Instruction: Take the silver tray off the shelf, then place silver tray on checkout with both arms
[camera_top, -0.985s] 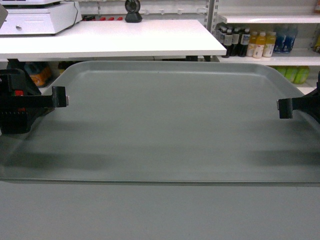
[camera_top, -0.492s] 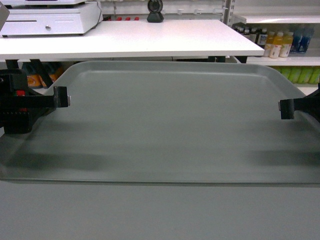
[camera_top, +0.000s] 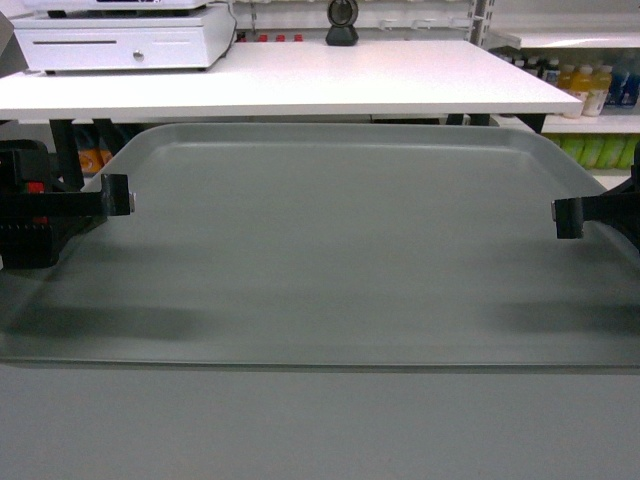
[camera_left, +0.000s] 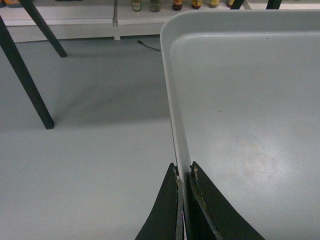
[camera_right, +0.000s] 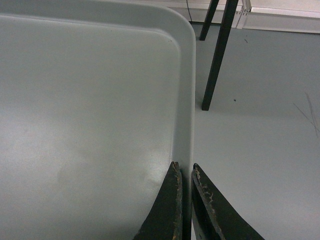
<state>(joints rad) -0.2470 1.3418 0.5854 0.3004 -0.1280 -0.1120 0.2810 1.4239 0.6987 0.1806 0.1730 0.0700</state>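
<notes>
Presently the silver tray (camera_top: 330, 240) is hanging level above the floor, short of the checkout worktop (camera_top: 290, 80) | left pincer (camera_left: 183, 172) and right pincer (camera_right: 183, 170) are each pinching a side rim, jaws narrow | likely stiff, light, slippery; rims are suiting the grip | near edge blurring, underside staying hidden, arms cropped.

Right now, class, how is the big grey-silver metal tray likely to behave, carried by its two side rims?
The large grey-silver metal tray looks stiff: it spans both grippers without visible sag. The left gripper and right gripper pinch only thin rims, so it may slip or tilt.
</notes>
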